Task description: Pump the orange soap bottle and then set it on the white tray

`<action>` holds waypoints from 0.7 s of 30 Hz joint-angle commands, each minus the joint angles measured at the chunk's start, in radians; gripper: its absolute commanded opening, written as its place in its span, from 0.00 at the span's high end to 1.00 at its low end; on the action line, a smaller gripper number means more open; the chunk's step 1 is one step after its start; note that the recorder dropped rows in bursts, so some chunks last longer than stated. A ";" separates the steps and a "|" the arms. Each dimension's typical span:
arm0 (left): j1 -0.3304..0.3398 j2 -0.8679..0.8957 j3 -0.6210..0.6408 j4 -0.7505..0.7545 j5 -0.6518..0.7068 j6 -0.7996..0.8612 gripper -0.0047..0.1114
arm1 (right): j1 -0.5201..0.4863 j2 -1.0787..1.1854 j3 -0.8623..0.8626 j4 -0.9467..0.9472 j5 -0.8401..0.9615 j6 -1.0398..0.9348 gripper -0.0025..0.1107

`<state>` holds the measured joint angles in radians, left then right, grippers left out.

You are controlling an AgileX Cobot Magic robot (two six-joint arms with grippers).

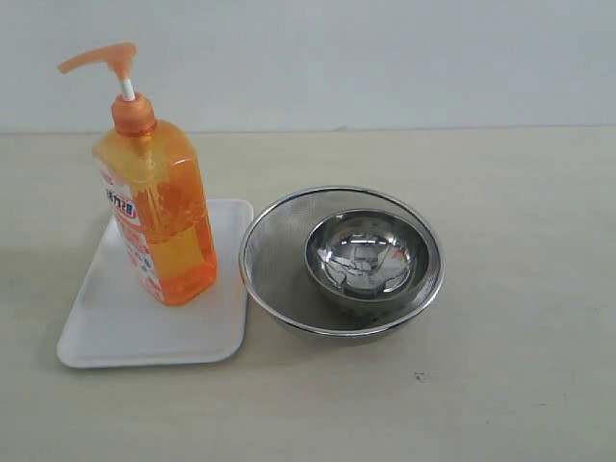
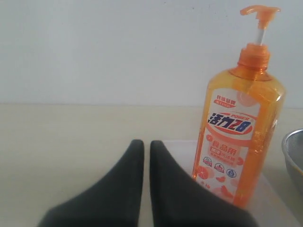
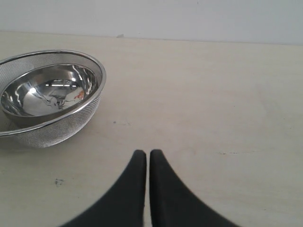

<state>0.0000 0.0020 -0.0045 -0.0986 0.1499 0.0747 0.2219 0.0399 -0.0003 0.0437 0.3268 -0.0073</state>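
- Pale beige tabletop (image 1: 500, 366) under a plain white wall (image 1: 385, 58); wide bare stretch along the front and over the whole right side.
- On the left half, white tray (image 1: 125, 327), low rounded rim, bare table beyond its left and near edges.
- Upright on the tray's far right part: orange soap bottle (image 1: 159, 226), pump head raised, spout pointing left, base close to the tray's right rim.
- Just right of the tray, round steel mesh strainer (image 1: 274, 260), its rim overlapping the tray's right edge in the exterior view; contact unclear. Holds a shiny steel bowl (image 1: 366, 255).
- Left gripper (image 2: 147, 144): black fingers drawn together, nothing between them, near the bottle but apart from it.
- Right gripper (image 3: 147, 153): fingers together, empty, above bare table, well apart from the strainer.
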 commanded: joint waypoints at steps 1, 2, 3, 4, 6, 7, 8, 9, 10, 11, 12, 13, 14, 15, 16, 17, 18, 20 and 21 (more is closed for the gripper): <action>0.003 -0.002 0.005 0.044 -0.008 -0.050 0.92 | -0.004 -0.007 0.000 0.004 -0.005 -0.001 0.98; 0.003 -0.002 0.005 0.044 0.001 -0.041 0.92 | -0.004 -0.007 0.000 0.004 -0.005 -0.001 0.98; 0.003 -0.002 0.005 0.044 0.015 -0.029 0.92 | -0.004 -0.007 0.000 0.004 -0.005 -0.001 0.98; 0.003 -0.002 0.005 0.044 0.040 -0.029 0.92 | -0.004 -0.007 0.000 0.004 -0.005 -0.001 0.98; 0.003 -0.002 0.005 0.054 0.087 -0.029 0.92 | -0.004 -0.007 0.000 0.004 -0.005 -0.002 0.98; 0.003 -0.002 0.005 0.066 0.119 -0.029 0.92 | -0.004 -0.007 0.000 0.004 -0.005 -0.002 0.98; 0.003 -0.002 0.005 0.071 0.154 -0.029 0.92 | -0.004 -0.007 0.000 0.004 -0.005 -0.002 0.98; 0.003 -0.002 0.005 0.073 0.172 -0.029 0.92 | -0.004 -0.007 0.000 0.004 -0.005 -0.002 0.98; 0.003 -0.002 0.005 0.073 0.178 -0.029 0.92 | -0.004 -0.007 0.000 0.004 -0.005 -0.002 0.98; 0.003 -0.002 0.005 0.073 0.183 -0.030 0.92 | -0.004 -0.007 0.000 0.004 -0.005 -0.002 0.98; 0.003 -0.002 0.005 0.073 0.186 -0.031 0.92 | -0.004 -0.007 0.000 0.004 -0.005 -0.002 0.98; 0.003 -0.002 0.005 0.073 0.186 -0.031 0.92 | -0.004 -0.007 0.000 0.004 -0.005 -0.002 0.98; 0.003 -0.002 0.005 0.073 0.186 -0.031 0.92 | -0.004 -0.007 0.000 0.004 -0.005 0.000 0.98; 0.003 -0.002 0.005 0.073 0.186 -0.031 0.92 | -0.004 -0.007 0.000 0.004 -0.005 0.000 0.98; 0.003 -0.002 0.005 0.073 0.186 -0.031 0.92 | -0.004 -0.007 0.000 0.004 -0.005 0.000 0.98; 0.003 -0.002 0.005 0.073 0.186 -0.031 0.92 | -0.004 -0.007 0.000 0.004 -0.005 0.000 0.98; 0.003 -0.002 0.005 0.073 0.186 -0.031 0.92 | -0.004 -0.007 0.000 0.004 -0.005 0.000 0.98; 0.003 -0.002 0.005 0.067 0.186 -0.031 0.92 | -0.004 -0.007 0.000 0.002 -0.003 -0.002 0.98; 0.003 -0.002 0.005 0.067 0.186 -0.031 0.92 | -0.004 -0.007 0.000 0.002 -0.003 -0.002 0.98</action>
<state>0.0000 0.0020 -0.0028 -0.0263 0.3365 0.0457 0.2219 0.0399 -0.0003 0.0437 0.3268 -0.0073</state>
